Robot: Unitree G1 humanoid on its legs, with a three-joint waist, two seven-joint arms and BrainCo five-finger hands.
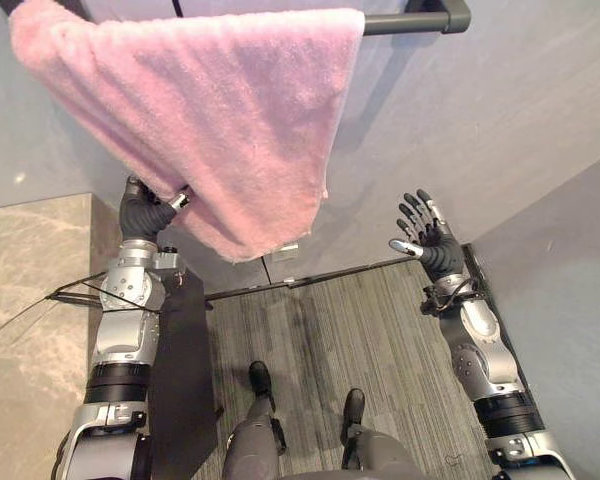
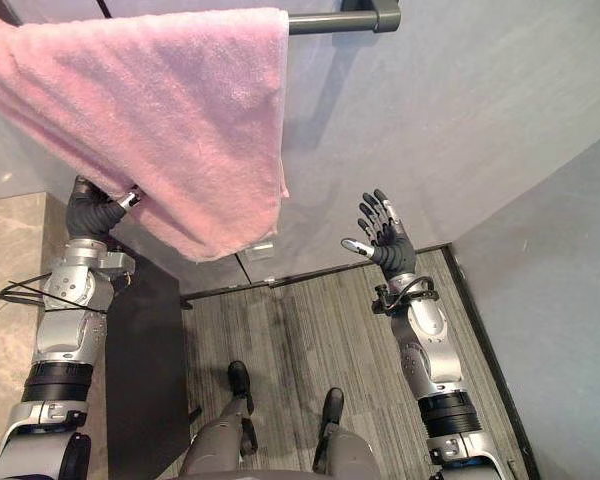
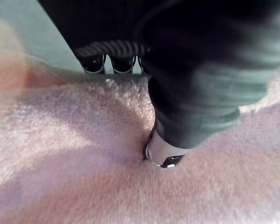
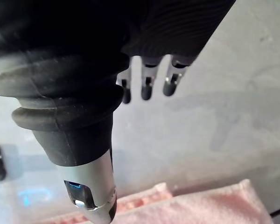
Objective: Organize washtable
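Observation:
A pink towel (image 1: 210,120) hangs over a dark rail (image 1: 410,20) on the grey wall, with its lower edge slanting down to the right. My left hand (image 1: 140,215) is raised at the towel's lower left edge. In the left wrist view its thumb (image 3: 165,154) presses a dent into the towel (image 3: 84,177) while the fingers (image 3: 113,63) reach behind the cloth, starting to close on it. My right hand (image 1: 430,245) is held up in the air to the right of the towel, open with fingers (image 4: 147,88) spread and touching nothing. A corner of the towel (image 4: 200,205) shows past it.
A beige marble counter (image 1: 30,260) lies at the left, with a dark side panel (image 1: 180,350) below it. Striped grey carpet (image 1: 360,330) covers the floor below. A second grey wall (image 1: 570,300) closes the right side.

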